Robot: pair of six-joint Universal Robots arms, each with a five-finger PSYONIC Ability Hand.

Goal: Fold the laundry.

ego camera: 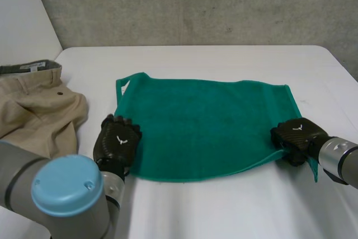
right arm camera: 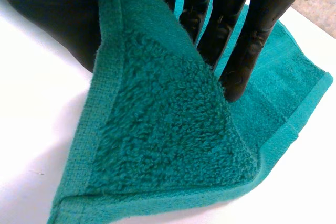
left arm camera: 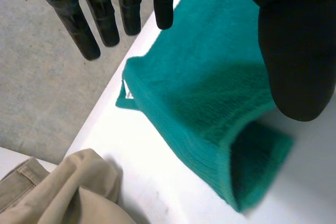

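Nearest me, my left arm (ego camera: 67, 194) with its light-blue cap leads to my left hand (ego camera: 116, 141). It sits knuckles up at the left edge of the green towel (ego camera: 207, 127), close to its near left corner. In the left wrist view my fingers (left arm camera: 84, 30) are straight and spread, clear of the cloth and grasping nothing. My thumb (left arm camera: 296, 51) hangs over the towel's edge, and I cannot say whether it touches the pile. Below it the near corner stands up off the white table (ego camera: 224, 211) in a loose curl.

My right hand (ego camera: 296, 135) is at the towel's near right corner, and there the grip is plain. In the right wrist view the corner is raised off the table and runs up between my thumb and my fingers (right arm camera: 239, 51), which pinch it. In the head view a small tip of green hangs just below that hand.

Beyond both hands the towel lies spread flat in the middle of the table, with a little loop at its far left corner. To its left, apart from it, tan trousers (ego camera: 33, 110) lie crumpled at the table's left edge, waistband at the far end. Behind the table stands a grey concrete wall (ego camera: 196, 4).
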